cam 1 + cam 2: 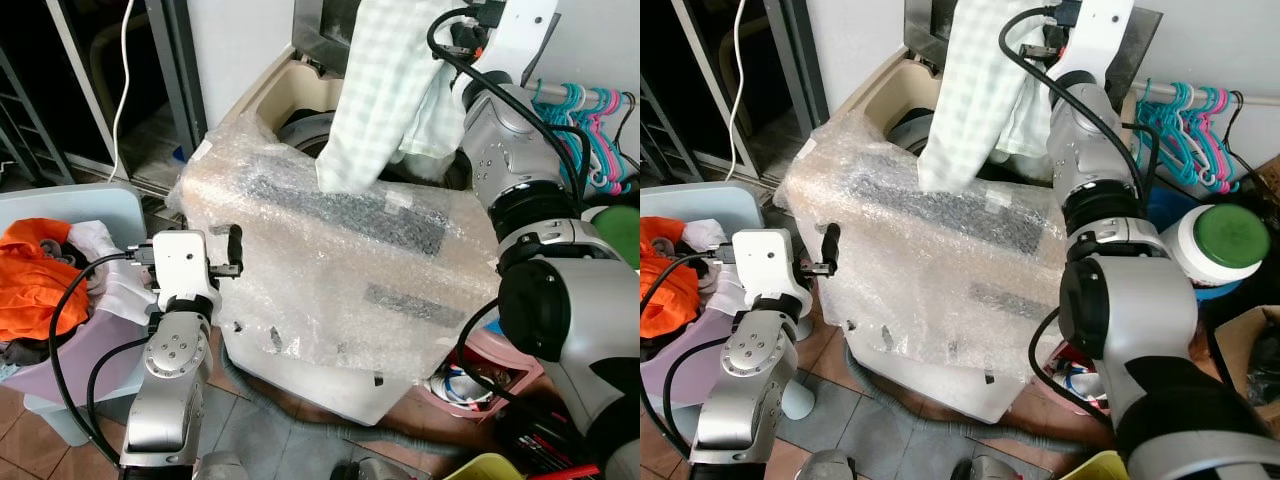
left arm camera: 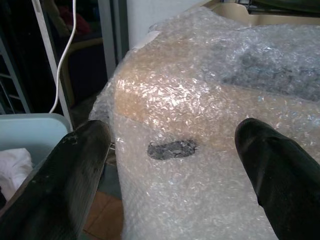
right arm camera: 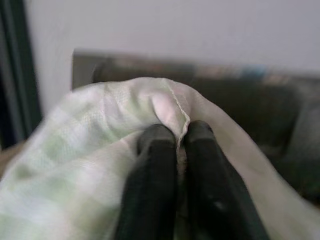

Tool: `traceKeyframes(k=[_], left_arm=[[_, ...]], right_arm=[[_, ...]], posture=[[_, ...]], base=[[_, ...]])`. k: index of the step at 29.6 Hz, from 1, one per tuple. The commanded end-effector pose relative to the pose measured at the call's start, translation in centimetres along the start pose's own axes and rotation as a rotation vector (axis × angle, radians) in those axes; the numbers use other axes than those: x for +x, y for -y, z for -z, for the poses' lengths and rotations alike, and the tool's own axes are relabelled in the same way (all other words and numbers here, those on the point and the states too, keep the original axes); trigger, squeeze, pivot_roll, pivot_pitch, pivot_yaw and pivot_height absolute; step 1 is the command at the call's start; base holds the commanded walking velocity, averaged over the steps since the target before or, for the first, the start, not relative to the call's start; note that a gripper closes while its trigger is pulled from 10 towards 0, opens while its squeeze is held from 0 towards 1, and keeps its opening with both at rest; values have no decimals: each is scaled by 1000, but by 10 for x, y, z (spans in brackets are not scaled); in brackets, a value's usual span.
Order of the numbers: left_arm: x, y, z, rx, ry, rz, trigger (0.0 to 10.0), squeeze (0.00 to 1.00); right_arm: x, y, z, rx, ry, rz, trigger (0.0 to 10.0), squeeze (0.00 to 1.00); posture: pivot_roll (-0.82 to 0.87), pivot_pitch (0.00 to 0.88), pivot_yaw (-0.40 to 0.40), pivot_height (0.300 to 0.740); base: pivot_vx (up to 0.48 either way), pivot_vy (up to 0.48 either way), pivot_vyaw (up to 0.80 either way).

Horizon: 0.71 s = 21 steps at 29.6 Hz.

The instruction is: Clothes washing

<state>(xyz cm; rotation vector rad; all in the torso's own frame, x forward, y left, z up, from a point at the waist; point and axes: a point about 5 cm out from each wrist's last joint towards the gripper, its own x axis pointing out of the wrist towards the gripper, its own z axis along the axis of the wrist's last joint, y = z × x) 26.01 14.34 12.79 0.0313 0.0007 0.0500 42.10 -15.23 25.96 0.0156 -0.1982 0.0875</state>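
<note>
My right gripper is clamped on the pale green checked cloth, which hangs over the open tub of the bubble-wrapped white washing machine. My left gripper, fingers apart, hovers beside the machine's front corner.

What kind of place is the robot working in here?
Probably a home laundry corner. A top-loading washing machine wrapped in bubble wrap stands open, a basket holds clothes, and plastic hangers hang beside it. The right tool holds a checked cloth over the tub.
</note>
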Motion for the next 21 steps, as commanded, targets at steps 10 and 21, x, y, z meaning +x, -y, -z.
traceKeyframes(k=[10,21], left_arm=[[7,5,0,-3,-22,22,10000,0],[7,4,0,-8,-25,20,10000,0]], right_arm=[[-31,23,26,-50,59,-7,10000,1000],[-51,3,26,-94,139,-145,10000,1000]], posture=[[6,0,-57,740],[16,0,-59,740]], base=[[0,70,0],[0,462,0]])
